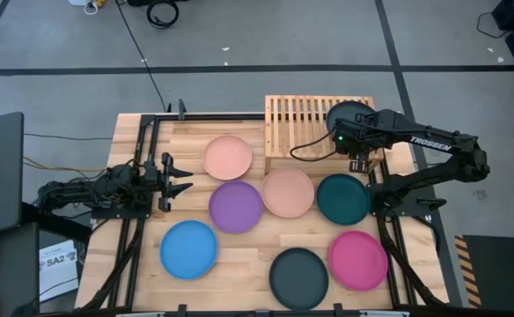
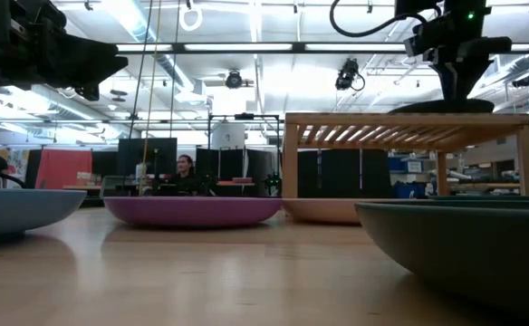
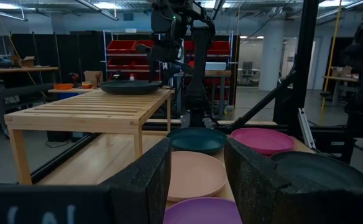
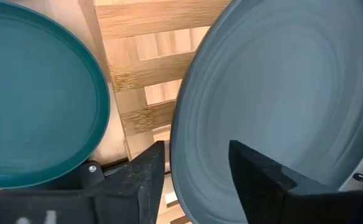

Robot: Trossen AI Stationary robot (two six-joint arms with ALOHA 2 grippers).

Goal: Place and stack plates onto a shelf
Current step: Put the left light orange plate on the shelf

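Note:
A black plate [image 1: 348, 116] lies flat on the right end of the slatted wood shelf [image 1: 299, 123]. My right gripper [image 1: 354, 151] hangs over that plate's near rim, open, pointing down. In the right wrist view, one finger is over the plate's inside [image 4: 281, 93] and the other is outside its rim. On the tabletop lie two peach plates [image 1: 228, 157] [image 1: 287, 193], a purple one [image 1: 236, 206], a dark teal one [image 1: 343, 198], a blue one [image 1: 188, 249], a second black one [image 1: 298, 277] and a magenta one [image 1: 358, 260]. My left gripper [image 1: 179, 176] waits open at the table's left, above the surface. My right gripper [image 4: 197, 171] straddles the black plate's near rim [image 4: 175, 149] from above, with a wide gap between the fingers. I cannot tell whether a finger touches the plate. The plate rests flat on the shelf slats [image 4: 150, 68].
The shelf's left half [image 3: 88, 112] holds nothing. The shelf stands at the table's far edge on thin legs [image 2: 290, 172], with one peach plate just in front of its near side. Black frame rails run along the table's left and right sides. A person sits in the room behind [image 2: 185, 167].

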